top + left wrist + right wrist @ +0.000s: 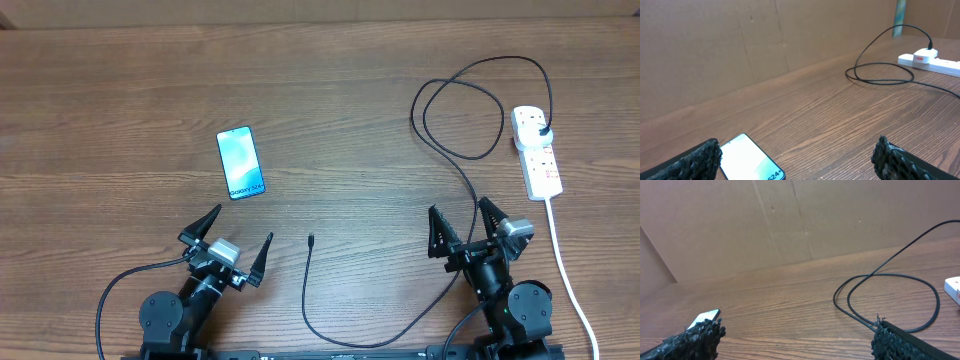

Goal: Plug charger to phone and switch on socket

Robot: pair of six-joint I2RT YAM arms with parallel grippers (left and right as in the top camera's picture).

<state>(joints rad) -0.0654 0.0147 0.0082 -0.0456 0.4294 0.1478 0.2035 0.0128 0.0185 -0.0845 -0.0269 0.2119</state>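
Two hands sit nearest the camera at the bottom edge of the wooden worktop (120,100). The left hand (242,226) has its black ridged fingers spread wide apart and grips nothing. The right hand (458,206) is also spread wide and empty.

One phone (240,163) lies flat and face up just beyond the left hand, left of centre. It is a small rectangle with a dark rim and a light blue screen. A line of text runs along the screen's lower part; in the left wrist view "S24" can be read there, the rest being cut off or too small.

One charger cable (306,270), thin and black, lies between the two hands. Its connector tip (311,238) rests on bare wood, well apart from the phone. The cable runs down to the near edge and then up past the right hand. It makes a loose loop at the far right and ends in a white charger plug (541,128), which is seated in the far outlet of the power strip.

One power strip (537,150), white and elongated, lies at the right edge. It carries small red markings, too small to read. A thick white cord (563,270) trails from it toward the near edge.

A brown cardboard wall (715,50) stands behind the worktop.
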